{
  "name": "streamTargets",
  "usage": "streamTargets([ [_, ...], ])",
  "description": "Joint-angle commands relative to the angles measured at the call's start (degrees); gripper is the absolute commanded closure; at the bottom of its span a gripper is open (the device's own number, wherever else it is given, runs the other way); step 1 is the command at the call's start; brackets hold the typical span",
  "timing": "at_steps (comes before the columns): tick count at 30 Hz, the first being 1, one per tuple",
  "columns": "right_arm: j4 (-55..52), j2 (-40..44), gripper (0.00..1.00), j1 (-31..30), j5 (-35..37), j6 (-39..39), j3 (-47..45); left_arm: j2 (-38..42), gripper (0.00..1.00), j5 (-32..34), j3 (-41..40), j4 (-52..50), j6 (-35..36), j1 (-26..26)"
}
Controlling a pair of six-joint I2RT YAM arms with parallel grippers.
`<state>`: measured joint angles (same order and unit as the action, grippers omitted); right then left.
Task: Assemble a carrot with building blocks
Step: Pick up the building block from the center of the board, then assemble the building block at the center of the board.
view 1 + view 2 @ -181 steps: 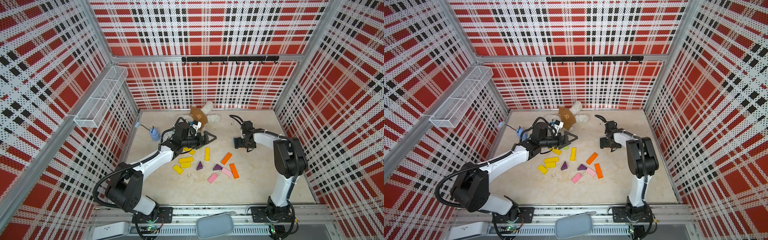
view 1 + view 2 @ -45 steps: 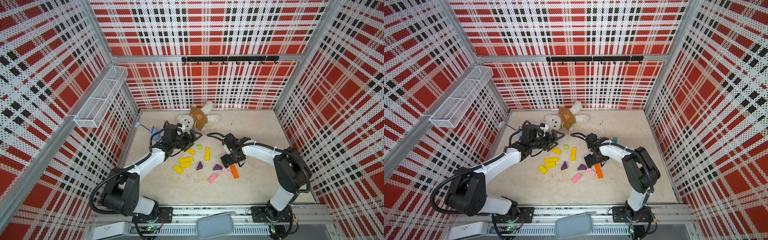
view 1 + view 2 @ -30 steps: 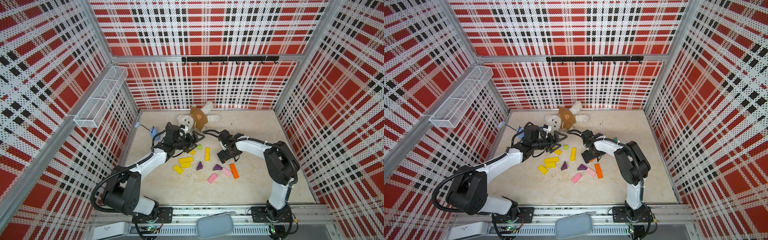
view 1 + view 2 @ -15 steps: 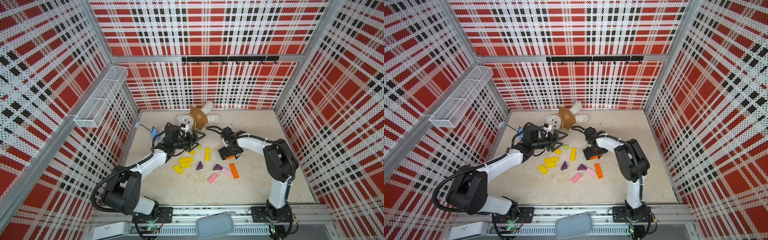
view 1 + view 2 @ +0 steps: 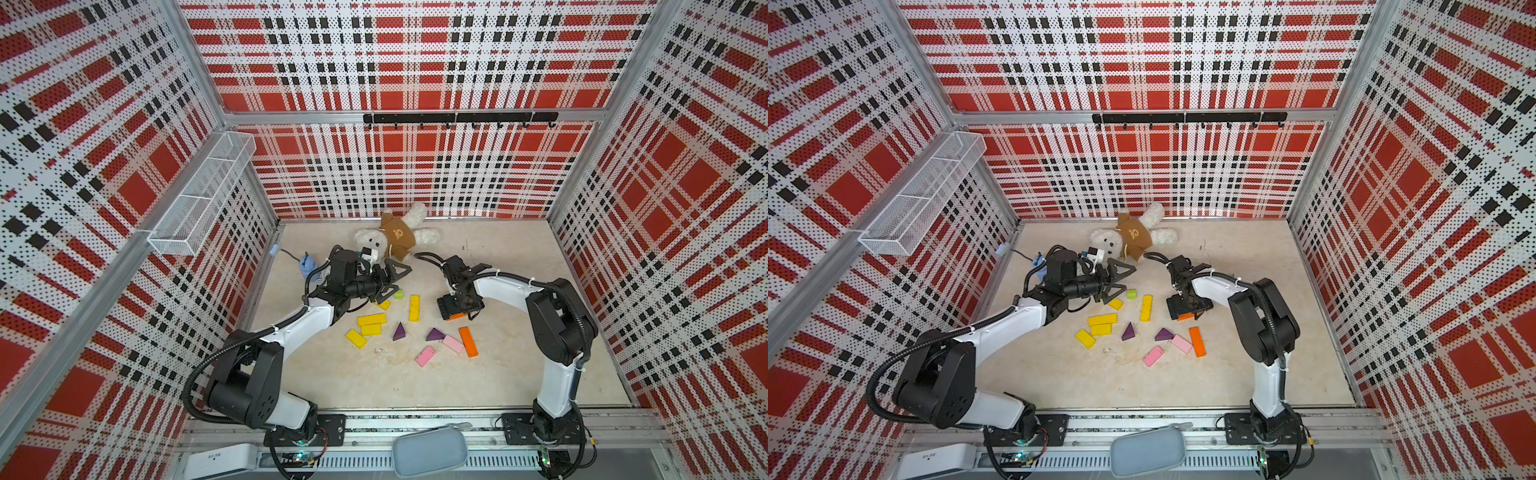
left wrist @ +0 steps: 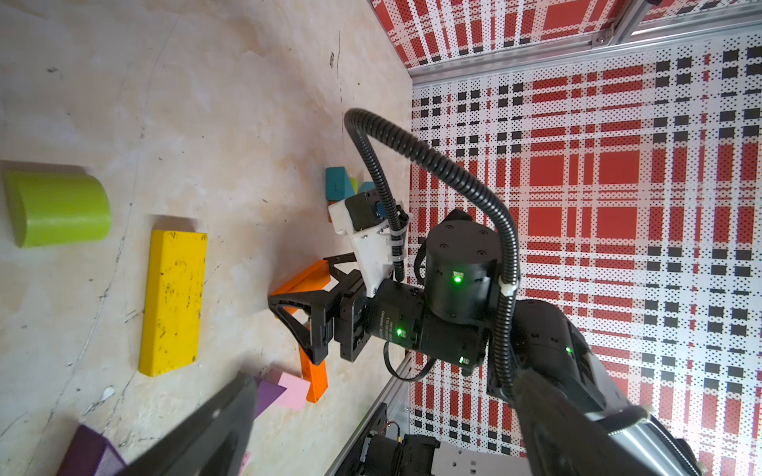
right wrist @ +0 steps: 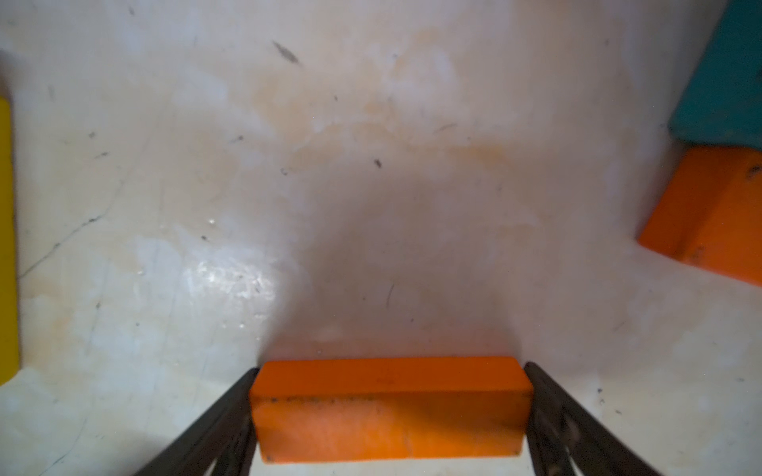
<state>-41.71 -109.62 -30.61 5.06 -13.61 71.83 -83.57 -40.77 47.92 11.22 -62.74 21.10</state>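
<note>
Top views both show the beige counter (image 5: 498,374) with the building blocks (image 5: 372,320) strewn loose near its middle, no carrot formed yet. Left claw (image 5: 388,279) hangs splayed and empty well above a lime cylinder (image 5: 398,294). Right claw (image 5: 457,308) is down on an orange block (image 7: 387,408), its jaws pressed against the two short ends, grasping it lengthwise. That block looks rigid, light and smooth-painted. I judge an end-to-end pinch may let it pivot, so squeezing the long sides at mid-length seems safer. Six seconds earlier the right arm sat pulled back, this block lay uncovered, and the lime cylinder showed only partly.
</note>
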Motion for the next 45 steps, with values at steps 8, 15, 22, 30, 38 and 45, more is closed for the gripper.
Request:
streamTargets([
  [8, 0.14, 3.87, 0.15, 2.61, 4.79, -0.19, -1.34, -0.28, 0.01, -1.41, -0.49, 2.19, -1.24, 0.52],
  [15, -0.01, 7.48, 0.15, 9.3, 4.83, 1.11, -2.95, -0.33, 0.01, -1.41, -0.38, 2.21, -1.22, 0.79],
  [22, 1.15, 7.49, 0.14, 14.35, 2.41, 2.84, -3.22, -0.45, 0.01, -1.42, -0.37, 2.22, -1.24, 1.22],
  [30, 3.66, 4.56, 0.14, 15.62, 0.69, 3.92, -1.63, -0.72, 0.01, -1.65, -0.21, 2.28, -0.88, 2.96],
  [38, 4.69, 1.97, 0.14, 15.77, 0.16, 4.17, -1.54, -0.97, 0.01, -2.71, 0.59, 2.31, -0.03, 4.07],
  [45, 4.93, 1.47, 0.13, 16.63, 0.12, 4.22, -1.61, -1.37, 0.01, -2.77, 0.55, 2.45, -0.19, 4.12],
])
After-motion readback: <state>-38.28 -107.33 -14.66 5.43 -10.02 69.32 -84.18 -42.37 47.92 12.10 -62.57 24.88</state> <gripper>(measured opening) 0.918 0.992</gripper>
